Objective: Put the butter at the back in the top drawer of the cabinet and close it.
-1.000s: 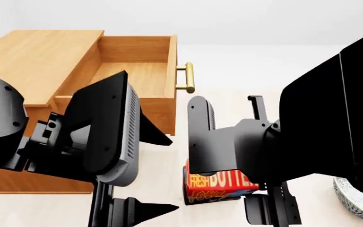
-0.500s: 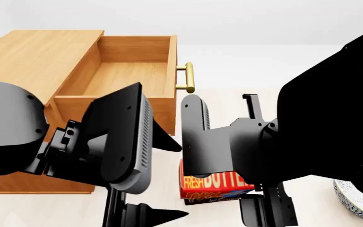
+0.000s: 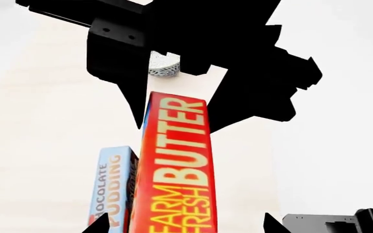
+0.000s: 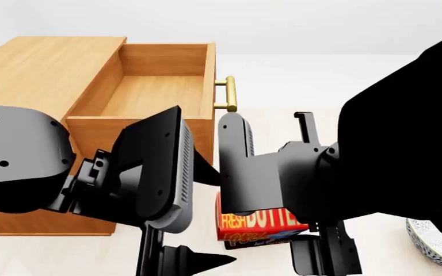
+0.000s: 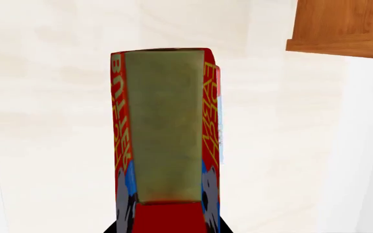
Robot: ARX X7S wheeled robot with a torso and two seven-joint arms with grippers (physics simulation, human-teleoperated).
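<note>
2 arms are crowding the head view, and the step in hand looks like passing the butter [image 4: 255, 227] from the right gripper to the left; the box is held by the right gripper above the pale floor in front of the cabinet [image 4: 44, 75] and below the right arm's wrist. The top drawer [image 4: 156, 92] is already standing pulled out and empty, its brass handle [image 4: 229, 95] facing right, so opening seems done; placing and closing are not yet done.

The right gripper [image 5: 167, 225] is sitting right at the butter's near end, its dark tips overlapping the box's 2 red sides in its own wrist view. It is clamping the box. The left gripper [image 3: 183, 225] is showing 2 separated tips either side of the box, spread apart and holding nothing.

Judging from this, the next move is calling for a firm grip by the left gripper, then a lift high enough to clear the drawer's front wall before carrying the box to the drawer's rear.

Only the left wrist view is showing the chocolate pudding box [image 3: 112, 189] just beside the butter; the patterned bowl [image 3: 163, 65] farther off shows in the head view too. Only the head view is showing the drawer's interior.
</note>
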